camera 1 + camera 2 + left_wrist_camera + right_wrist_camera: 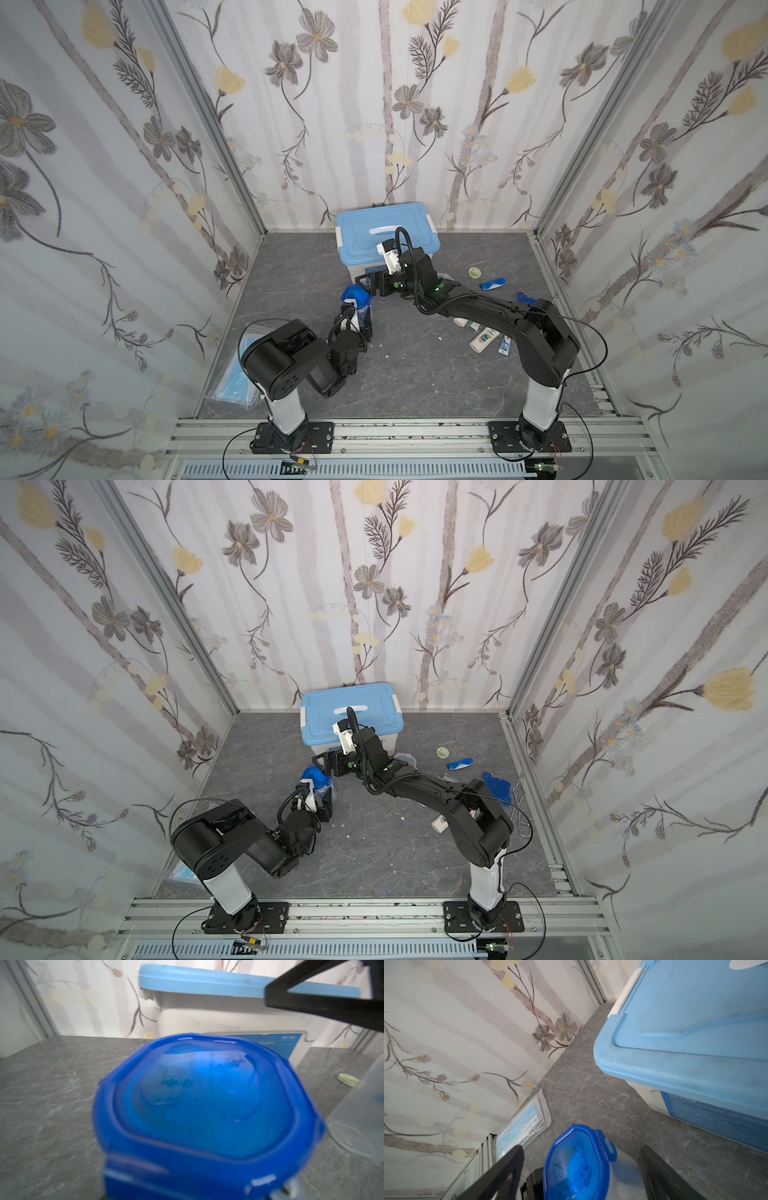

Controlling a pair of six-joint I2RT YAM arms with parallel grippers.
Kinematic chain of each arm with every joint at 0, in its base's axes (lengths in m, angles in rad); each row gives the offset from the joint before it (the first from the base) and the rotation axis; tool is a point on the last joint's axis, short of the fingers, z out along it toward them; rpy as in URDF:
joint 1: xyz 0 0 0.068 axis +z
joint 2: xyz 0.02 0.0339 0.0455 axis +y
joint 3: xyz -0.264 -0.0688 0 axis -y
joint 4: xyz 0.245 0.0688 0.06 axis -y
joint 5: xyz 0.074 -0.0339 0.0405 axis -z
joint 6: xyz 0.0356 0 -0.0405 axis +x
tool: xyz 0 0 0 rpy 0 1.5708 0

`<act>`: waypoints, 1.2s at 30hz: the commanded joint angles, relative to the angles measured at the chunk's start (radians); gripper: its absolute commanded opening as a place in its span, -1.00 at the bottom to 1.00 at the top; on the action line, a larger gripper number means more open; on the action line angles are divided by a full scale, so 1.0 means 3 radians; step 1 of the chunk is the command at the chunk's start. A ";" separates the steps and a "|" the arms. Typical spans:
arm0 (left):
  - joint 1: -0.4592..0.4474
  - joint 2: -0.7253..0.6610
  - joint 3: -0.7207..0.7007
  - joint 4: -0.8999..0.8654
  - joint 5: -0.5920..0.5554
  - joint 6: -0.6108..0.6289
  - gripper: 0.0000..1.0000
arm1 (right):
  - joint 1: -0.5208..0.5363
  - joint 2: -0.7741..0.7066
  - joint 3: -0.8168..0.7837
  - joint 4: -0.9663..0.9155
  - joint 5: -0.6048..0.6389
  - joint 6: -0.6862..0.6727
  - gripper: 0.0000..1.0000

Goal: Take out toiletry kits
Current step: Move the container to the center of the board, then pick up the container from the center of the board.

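Cup (357,299) poss. in L end effector (358,323)

two translucent plastic cups: one capped cup (365,312) and one open cup (357,1118). two blue tabbed lids: one fitted lid (356,296) on the capped cup and one loose lid (496,786) lying apart. one large white box (386,239) with a light-blue top. one flat clear bag of face masks (235,384). one small green-and-white round pot (474,272). one blue-and-white oblong piece (492,284). one white bottle (484,338) with a green label. one toothpaste tube (505,345). more small white items show from under the right arm (540,332); their number cannot be told. two robot arms, counting the left arm (286,357).
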 commanded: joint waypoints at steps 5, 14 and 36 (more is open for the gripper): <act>-0.0061 0.0040 0.0082 -0.0073 0.0103 0.0281 0.30 | -0.0029 0.0215 0.0206 -0.0029 -0.0041 -0.0012 0.72; -0.0057 0.0104 0.0073 -0.0069 0.0264 0.0313 0.48 | -0.0050 0.0322 -0.0060 0.0134 -0.0255 0.0350 0.47; -0.0051 0.0421 0.0477 -0.0065 0.0153 0.0380 0.54 | -0.0047 0.0283 -0.0282 0.0330 -0.0565 0.0735 0.16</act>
